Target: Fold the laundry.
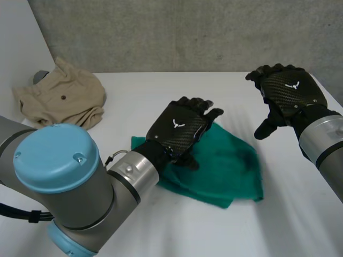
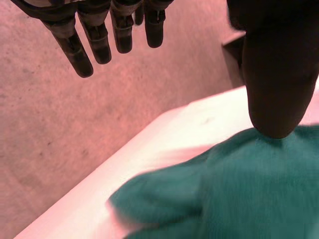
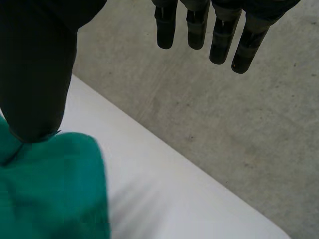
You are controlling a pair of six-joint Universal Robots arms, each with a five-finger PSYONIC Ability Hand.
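The left hand hovers over the rumpled green cloth on the counter, the right hand beside it, both with fingers straight and empty, seemingly poised for a fold.

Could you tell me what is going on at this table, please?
A two-armed robot is working on laundry at a white table. Its left hand, fingers open, is over a green cloth lying mid-table; I cannot tell whether it presses on it. The right hand hovers open to the cloth's right, holding nothing. A crumpled beige garment lies at the far left corner.
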